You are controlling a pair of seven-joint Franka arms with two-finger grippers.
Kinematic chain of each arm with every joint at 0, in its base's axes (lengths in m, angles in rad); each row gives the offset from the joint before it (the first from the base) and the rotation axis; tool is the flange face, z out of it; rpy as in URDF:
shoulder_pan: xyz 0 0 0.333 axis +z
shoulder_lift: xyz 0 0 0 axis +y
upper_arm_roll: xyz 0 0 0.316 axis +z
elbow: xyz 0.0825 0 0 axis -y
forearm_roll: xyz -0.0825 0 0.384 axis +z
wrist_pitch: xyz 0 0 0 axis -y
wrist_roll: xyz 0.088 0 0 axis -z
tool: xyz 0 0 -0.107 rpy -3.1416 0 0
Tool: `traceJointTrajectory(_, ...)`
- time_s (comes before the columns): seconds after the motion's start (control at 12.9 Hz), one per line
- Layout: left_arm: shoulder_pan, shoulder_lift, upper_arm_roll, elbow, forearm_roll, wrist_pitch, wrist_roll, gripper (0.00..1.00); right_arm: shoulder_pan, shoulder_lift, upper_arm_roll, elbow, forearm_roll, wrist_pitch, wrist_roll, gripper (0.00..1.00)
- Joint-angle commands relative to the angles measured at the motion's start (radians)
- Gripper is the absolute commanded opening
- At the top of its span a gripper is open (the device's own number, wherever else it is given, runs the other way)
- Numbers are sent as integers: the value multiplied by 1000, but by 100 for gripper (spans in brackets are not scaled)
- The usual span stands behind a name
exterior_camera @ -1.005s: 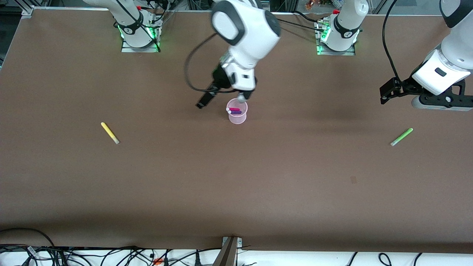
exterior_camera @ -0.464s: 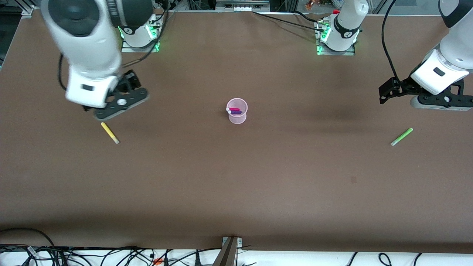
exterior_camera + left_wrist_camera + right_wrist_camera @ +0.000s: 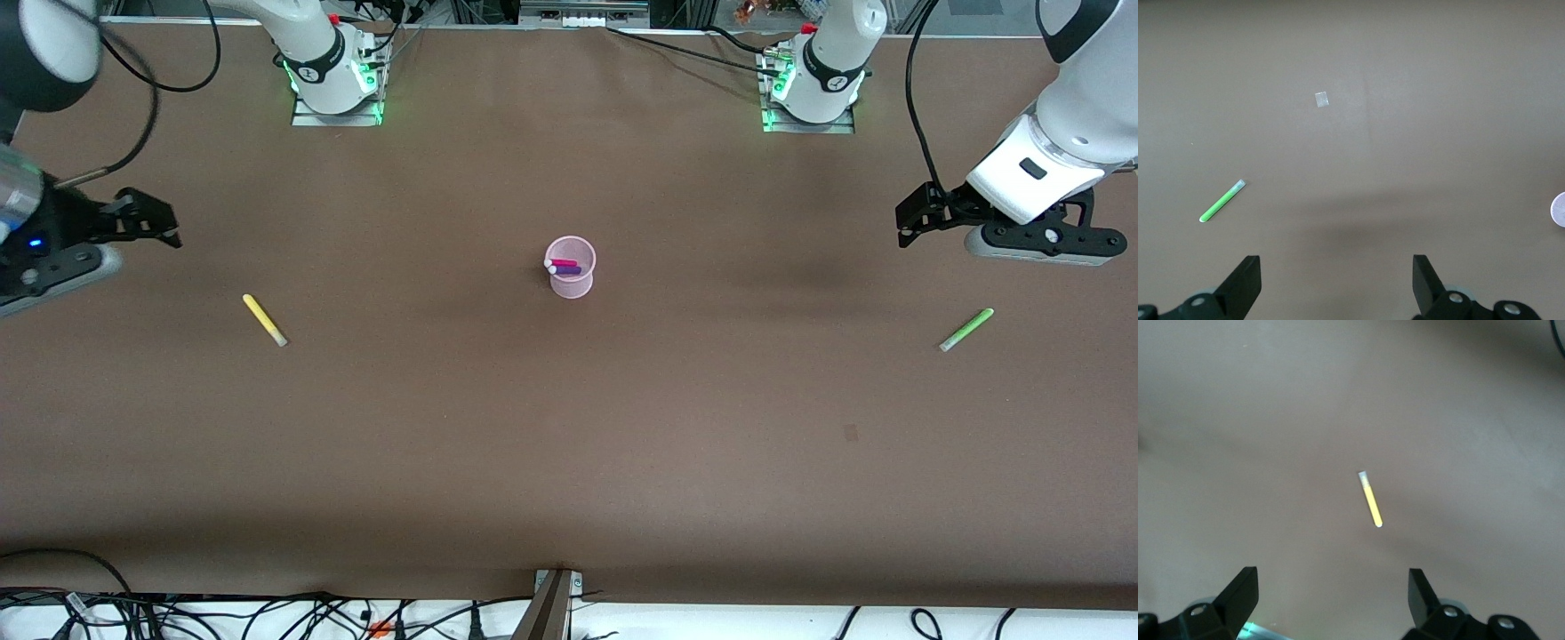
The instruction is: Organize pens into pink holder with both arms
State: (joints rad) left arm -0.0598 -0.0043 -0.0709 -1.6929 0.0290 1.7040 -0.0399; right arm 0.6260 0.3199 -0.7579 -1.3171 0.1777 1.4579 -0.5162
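Observation:
The pink holder [image 3: 570, 277] stands mid-table with the magenta-pink pen [image 3: 564, 262] and the dark purple pen [image 3: 566, 270] inside it. The yellow pen [image 3: 264, 320] lies flat toward the right arm's end and also shows in the right wrist view [image 3: 1371, 499]. The lime green pen [image 3: 966, 329] lies flat toward the left arm's end and also shows in the left wrist view [image 3: 1222, 201]. My right gripper [image 3: 153, 220] [image 3: 1333, 593] is open and empty, up over the table beside the yellow pen. My left gripper [image 3: 913, 216] [image 3: 1336, 280] is open and empty, up over the table beside the green pen.
A small pale patch [image 3: 851, 433] marks the brown table nearer the front camera than the green pen; it also shows in the left wrist view [image 3: 1322, 99]. The holder's rim [image 3: 1559, 209] shows at the edge of the left wrist view. Cables lie along the table's near edge.
My right arm has swung from over the pink holder out to its end of the table, past the yellow pen. My left gripper has drifted slightly toward the middle of the table.

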Motion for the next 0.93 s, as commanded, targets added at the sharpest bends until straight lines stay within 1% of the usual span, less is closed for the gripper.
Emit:
traceJointTrajectory(0.0, 2, -2, -3, 25, -12, -26, 5, 100, 0, -16, 6, -76, 58, 67, 83, 98)
traceJointTrajectory(0.08, 2, 0, -3, 25, -11, -26, 3, 100, 0, -18, 6, -89, 83, 68, 166, 98)
traceJointTrajectory(0.15, 2, 1, -3, 25, -11, -24, 3, 100, 0, -15, 8, -91, 86, 71, 218, 99)
traceJointTrajectory(0.31, 2, 0, -1, 25, -12, -24, 5, 100, 1, -15, 8, -96, 86, 71, 267, 99)
traceJointTrajectory(0.46, 5, 0, -1, 24, -11, -30, 5, 100, -3, -16, 6, -102, 86, 76, 272, 99)
traceJointTrajectory(0.62, 5, 0, -3, 25, -11, -30, 5, 100, -11, -22, 6, -102, 86, 73, 405, 98)
traceJointTrajectory(0.7, 3, -2, -3, 24, -11, -32, 5, 100, -12, -22, 8, -102, 85, 73, 428, 98)
traceJointTrajectory(0.77, 5, 0, -3, 24, -11, -43, 6, 100, -38, -22, 24, -102, 79, 70, 435, 98)
traceJointTrajectory(0.85, 5, 0, -3, 25, -11, -43, 6, 100, -99, -24, 94, -100, 72, 70, 435, 98)
